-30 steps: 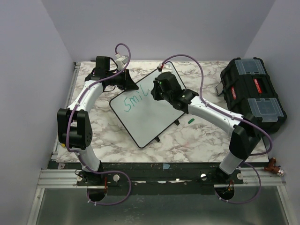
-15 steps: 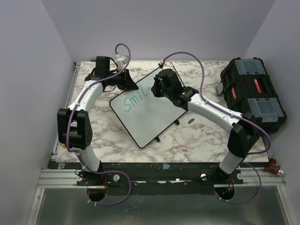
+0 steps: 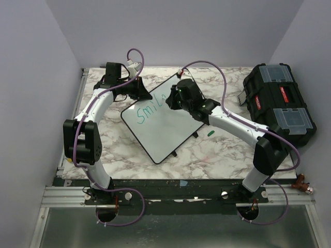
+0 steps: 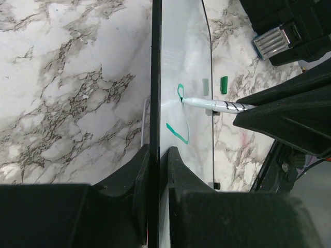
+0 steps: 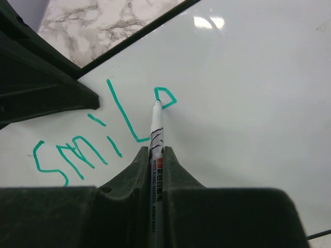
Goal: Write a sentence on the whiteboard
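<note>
Two lilac walls [image 3: 31,77] are flanking the veined marble table [image 3: 207,150] where the black-framed white whiteboard [image 3: 160,132] is resting mid-table, left gripper [image 4: 158,155] clenching its edge, right gripper [image 5: 156,152] pressing a clasped white marker [image 5: 156,121] onto green lettering [image 5: 103,139], black toolbox [image 3: 279,103] sitting rightward.

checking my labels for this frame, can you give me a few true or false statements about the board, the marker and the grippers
1. The right gripper holds a marker with its tip on the whiteboard. True.
2. The left gripper hangs open, clear of the board. False: it is shut on the whiteboard's edge.
3. The writing is red. False: it is green.
4. A green cap lies on the table beside the board. True.
5. The black toolbox stands left of the board. False: it stands to the right.
</note>
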Available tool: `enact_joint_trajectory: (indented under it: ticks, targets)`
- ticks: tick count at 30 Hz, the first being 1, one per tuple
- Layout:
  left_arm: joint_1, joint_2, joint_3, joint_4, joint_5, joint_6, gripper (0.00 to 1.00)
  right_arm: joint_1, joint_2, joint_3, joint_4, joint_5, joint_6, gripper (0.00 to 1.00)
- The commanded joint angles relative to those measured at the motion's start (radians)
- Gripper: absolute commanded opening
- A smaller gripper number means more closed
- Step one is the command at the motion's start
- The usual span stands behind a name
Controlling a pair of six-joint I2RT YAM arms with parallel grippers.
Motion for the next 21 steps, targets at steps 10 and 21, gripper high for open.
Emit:
enact_joint_trajectory:
  ticks: [10,21]
  targets:
    - [-0.019,-0.014,0.024,0.036,-0.046,0.091,0.00,0.001,-0.037,-0.119,-0.039,0.004,0.027,0.01]
    - [-0.018,-0.017,0.025,0.036,-0.048,0.090,0.00,0.000,0.011,-0.024,-0.099,0.142,-0.008,0.01]
